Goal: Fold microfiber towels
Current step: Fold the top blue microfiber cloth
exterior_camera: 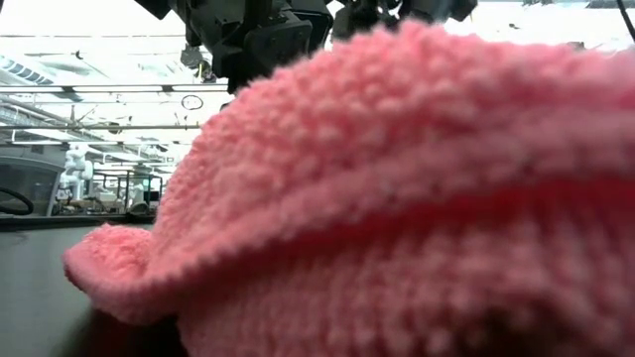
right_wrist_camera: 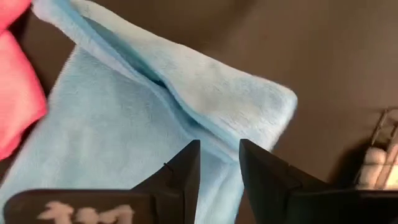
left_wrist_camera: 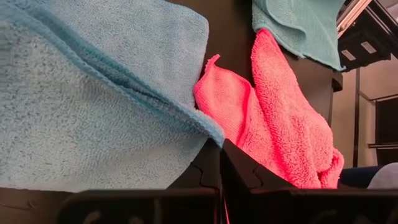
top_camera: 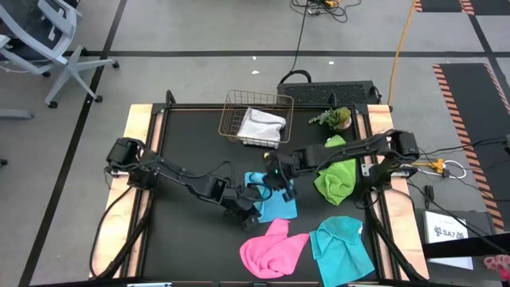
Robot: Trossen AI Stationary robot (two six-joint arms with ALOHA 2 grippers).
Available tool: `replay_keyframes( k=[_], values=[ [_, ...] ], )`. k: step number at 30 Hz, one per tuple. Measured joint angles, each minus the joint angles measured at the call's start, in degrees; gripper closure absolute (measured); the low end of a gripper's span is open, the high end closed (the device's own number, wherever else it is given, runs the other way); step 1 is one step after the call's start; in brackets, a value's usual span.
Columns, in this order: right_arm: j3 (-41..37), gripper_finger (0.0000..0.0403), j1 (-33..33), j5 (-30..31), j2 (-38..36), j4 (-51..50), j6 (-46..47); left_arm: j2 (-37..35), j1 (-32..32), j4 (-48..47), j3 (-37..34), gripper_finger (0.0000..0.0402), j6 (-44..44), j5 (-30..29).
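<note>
A light blue microfiber towel [top_camera: 276, 203] lies mid-table between both grippers. My left gripper [top_camera: 249, 214] is at its near left corner, shut on it [left_wrist_camera: 221, 158]. My right gripper [top_camera: 280, 188] is over its far edge, open above the cloth [right_wrist_camera: 219, 162]. A pink towel [top_camera: 273, 249] lies crumpled near the front edge and fills the low view [exterior_camera: 397, 198]. A teal towel [top_camera: 343, 247] lies to its right, and a lime green towel [top_camera: 336, 177] is bunched at the right. A white-grey towel [top_camera: 261, 125] rests in the wire basket. My left gripper pinches a corner of the blue towel [left_wrist_camera: 210, 129] between its shut fingertips, slanting down from the table's left. The rest of the cloth spreads away from the fingers; one layer or several, I cannot tell. My right gripper has nothing between its two fingers, which slant down from the table's right above a raised ridge of the blue towel. The cloth falls away on both sides of the ridge, and its lower part lies on the table.
A copper wire basket [top_camera: 239, 108] stands at the far middle and a small green plant [top_camera: 333, 118] at the far right. Wooden rails [top_camera: 139, 159] run along the table's left and right sides. The dark mat [top_camera: 191, 239] is bare at the near left.
</note>
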Motion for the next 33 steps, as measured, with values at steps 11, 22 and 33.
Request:
replay_keyframes(
  k=[11,22,33],
  values=[
    [-6.0,0.0298,2.8,9.2,-0.1,7.3,4.7,0.0,-0.2,0.0,0.0,0.0401,0.0,1.1],
    [-6.1,0.0298,6.3,9.2,-3.4,3.0,8.1,0.0,-0.1,0.1,0.0,0.0401,-0.1,1.3],
    [-10.8,0.0298,8.5,9.0,-3.2,12.3,10.7,0.0,-0.1,0.0,0.0,0.0401,-0.3,1.3]
  ],
)
